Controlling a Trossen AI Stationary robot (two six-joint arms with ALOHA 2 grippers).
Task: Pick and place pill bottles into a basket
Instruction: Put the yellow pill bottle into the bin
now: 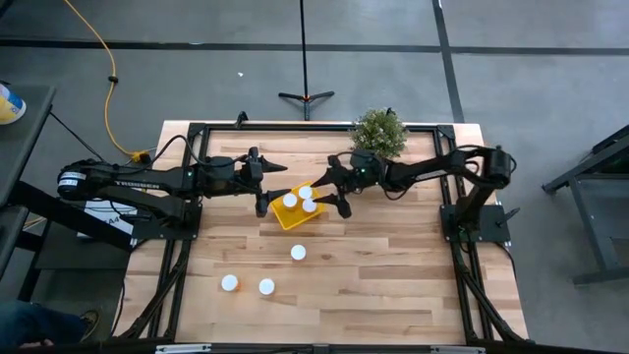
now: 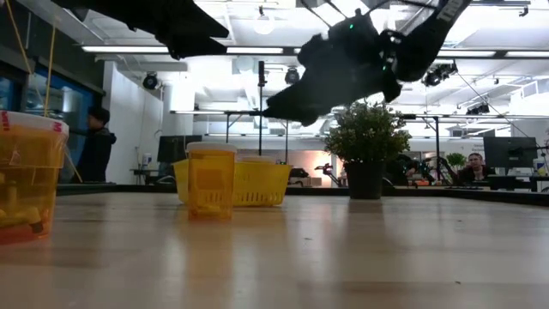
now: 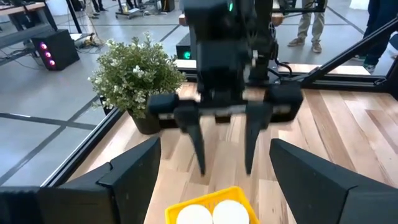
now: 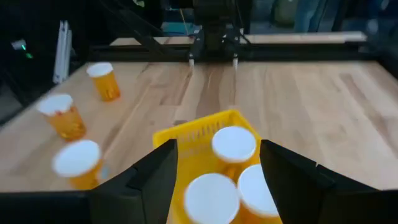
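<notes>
The yellow basket [image 1: 295, 209] stands on the table between my two grippers and holds three pill bottles, seen as white caps [image 1: 306, 193] [image 1: 290, 201] [image 1: 310, 206]. Three more orange bottles stand upright on the table nearer the front [image 1: 298, 253] [image 1: 229, 283] [image 1: 266, 287]. My left gripper [image 1: 261, 183] is open and empty just left of the basket. My right gripper [image 1: 340, 187] is open and empty just right of it. In the right wrist view the basket [image 4: 186, 140] lies between my open fingers. The low view shows both grippers raised above the basket [image 2: 249, 183].
A green potted plant [image 1: 379, 132] stands at the table's far edge, behind my right gripper. Black frame rails [image 1: 295, 126] run along the table's far edge and sides. People show in the room beyond the table [image 2: 94, 142].
</notes>
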